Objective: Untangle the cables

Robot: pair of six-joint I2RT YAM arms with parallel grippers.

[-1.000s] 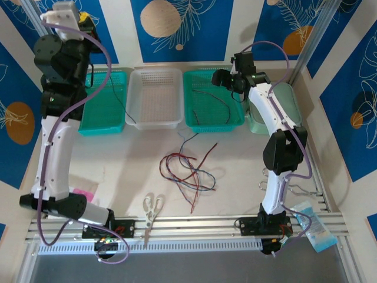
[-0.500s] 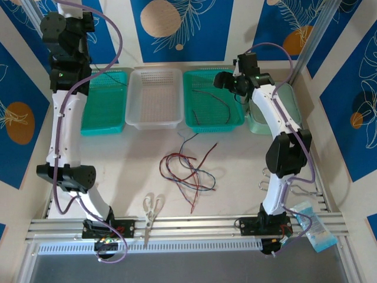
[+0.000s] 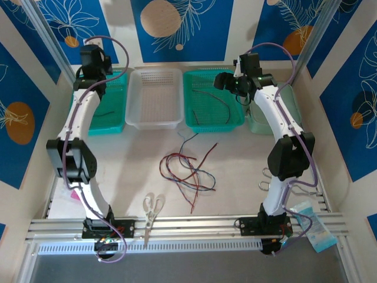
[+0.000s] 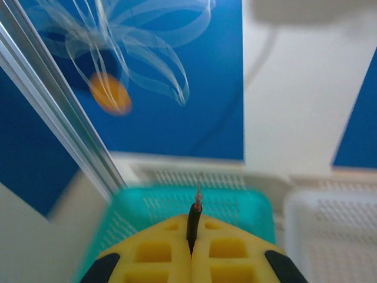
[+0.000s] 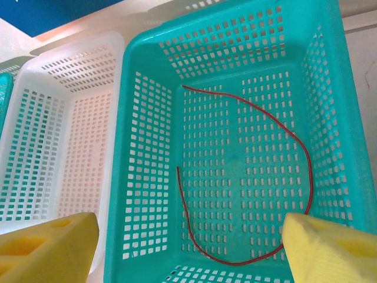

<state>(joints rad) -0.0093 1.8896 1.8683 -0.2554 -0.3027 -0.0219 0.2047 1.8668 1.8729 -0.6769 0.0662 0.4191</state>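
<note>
One black cable (image 4: 193, 217) is pinched by its end in the left gripper (image 4: 191, 242), above the left teal basket (image 4: 235, 203) at the table's (image 3: 129, 159) far edge; tangled cables (image 3: 184, 171) lie mid-table, toward the near edge; a red cable (image 5: 307, 171) curls in the right teal basket (image 5: 147, 165) beneath the right gripper (image 5: 188, 247), spread wide.

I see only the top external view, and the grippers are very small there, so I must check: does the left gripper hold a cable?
Observer: Yes. In the left wrist view, the left gripper is shut on a black cable. The cable's bare copper tip sticks up between the yellow pads.
Operator: Is the right gripper holding something too?
Observer: No. Its wrist view shows the right gripper open wide above the right teal basket.
Operator: What lies in that basket?
Observer: One red cable, lying in a loose open curve on the basket floor and not touched by the gripper.
</note>
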